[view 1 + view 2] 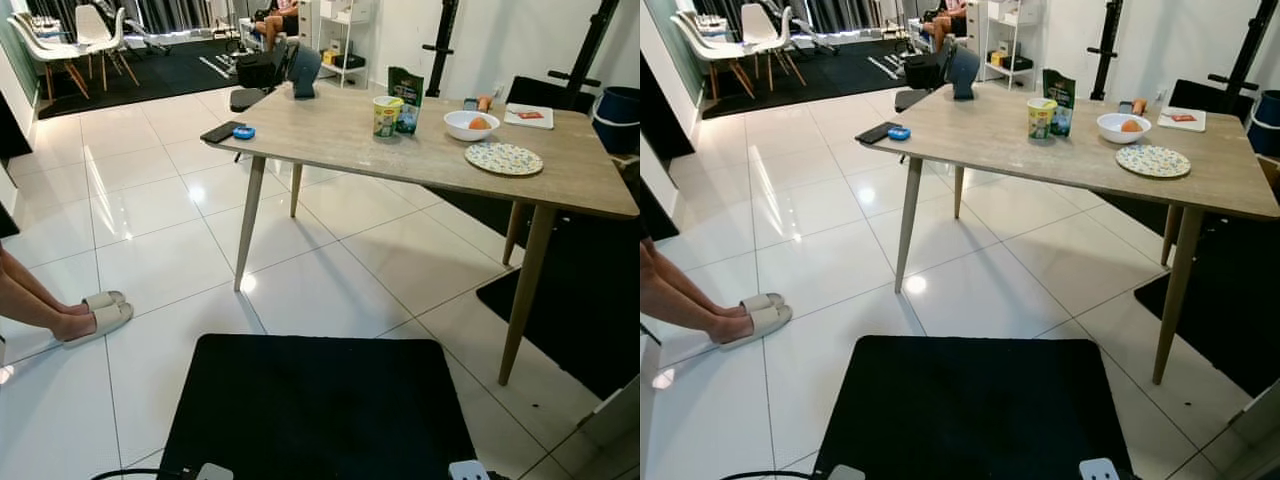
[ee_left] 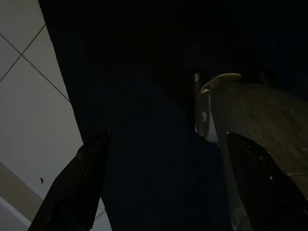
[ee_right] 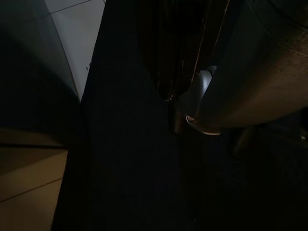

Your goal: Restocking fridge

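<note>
Left eye view: cup (image 1: pixel 386 116) and pouch (image 1: pixel 406 99) stand far ahead on table (image 1: pixel 330 135); left gripper (image 2: pixel 163 185) hangs open, empty; right's state unclear.

Wood-grain table (image 1: pixel 420 150) top, matt, on plain wooden legs. Floor tiles (image 1: pixel 150 210) at left: glossy white, mirroring light. Black mat (image 1: pixel 320 410) at lower centre: matt, cloth-like. Patterned plate (image 1: pixel 503 158) and white bowl (image 1: pixel 471 125) at upper right: smooth, glazed. Left gripper (image 2: pixel 163 187) fingers (image 2: pixel 77 183): dull black.
</note>
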### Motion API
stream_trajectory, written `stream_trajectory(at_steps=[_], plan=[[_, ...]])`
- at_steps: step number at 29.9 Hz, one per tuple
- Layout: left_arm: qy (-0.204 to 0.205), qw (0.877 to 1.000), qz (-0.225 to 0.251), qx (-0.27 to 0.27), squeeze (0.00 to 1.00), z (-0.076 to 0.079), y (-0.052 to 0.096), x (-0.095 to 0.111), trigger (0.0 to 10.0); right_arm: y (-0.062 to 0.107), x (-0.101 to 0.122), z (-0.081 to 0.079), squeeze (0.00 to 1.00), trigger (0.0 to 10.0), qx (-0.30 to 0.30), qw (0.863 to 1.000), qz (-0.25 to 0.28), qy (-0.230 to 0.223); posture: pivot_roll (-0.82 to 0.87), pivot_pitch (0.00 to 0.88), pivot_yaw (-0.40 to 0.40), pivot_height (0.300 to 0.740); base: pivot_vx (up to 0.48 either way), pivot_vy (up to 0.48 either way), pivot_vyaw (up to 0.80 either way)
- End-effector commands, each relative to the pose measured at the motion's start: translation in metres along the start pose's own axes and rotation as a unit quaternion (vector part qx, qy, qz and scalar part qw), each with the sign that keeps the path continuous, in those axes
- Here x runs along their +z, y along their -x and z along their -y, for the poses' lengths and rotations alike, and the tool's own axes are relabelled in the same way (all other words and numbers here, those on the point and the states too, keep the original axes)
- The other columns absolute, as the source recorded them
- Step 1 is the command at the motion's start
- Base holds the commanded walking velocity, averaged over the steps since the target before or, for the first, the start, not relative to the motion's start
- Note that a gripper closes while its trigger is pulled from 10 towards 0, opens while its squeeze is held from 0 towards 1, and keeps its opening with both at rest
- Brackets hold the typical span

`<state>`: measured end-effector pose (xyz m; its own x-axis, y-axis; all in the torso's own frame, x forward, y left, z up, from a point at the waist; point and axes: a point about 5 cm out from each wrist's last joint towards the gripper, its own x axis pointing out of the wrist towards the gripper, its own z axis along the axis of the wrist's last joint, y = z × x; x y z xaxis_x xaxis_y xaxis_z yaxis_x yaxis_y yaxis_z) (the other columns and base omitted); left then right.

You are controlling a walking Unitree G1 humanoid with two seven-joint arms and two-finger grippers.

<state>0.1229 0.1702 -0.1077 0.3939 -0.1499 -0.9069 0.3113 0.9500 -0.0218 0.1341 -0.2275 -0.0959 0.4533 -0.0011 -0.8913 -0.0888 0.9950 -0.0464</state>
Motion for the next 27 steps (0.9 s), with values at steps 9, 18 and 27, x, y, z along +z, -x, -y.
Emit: stream_trajectory(at_steps=[9,18,27], plan=[[-0.012,0.999,-0.042,-0.015,0.0,0.0044,0.0026,-0.0196,10.0,-0.0001,-0.0027,-0.0016,0.0,10.0,-0.001,1.0,-0.009,0.006,-0.02,0.014,0.001,0.74,0.177,0.0,0.0],[-0.015,0.999,-0.044,-0.017,0.0,0.005,0.0025,-0.02,10.0,-0.0003,-0.0029,-0.0029,0.0,10.0,0.001,1.0,-0.009,0.005,-0.02,0.018,0.001,0.74,0.278,0.0,0.0],[-0.017,0.999,-0.043,-0.017,0.0,0.0056,0.0023,-0.0194,10.0,-0.0008,-0.0023,-0.004,0.0,10.0,0.002,1.0,-0.01,-0.009,-0.02,0.018,0.001,0.74,0.285,0.0,-0.18]])
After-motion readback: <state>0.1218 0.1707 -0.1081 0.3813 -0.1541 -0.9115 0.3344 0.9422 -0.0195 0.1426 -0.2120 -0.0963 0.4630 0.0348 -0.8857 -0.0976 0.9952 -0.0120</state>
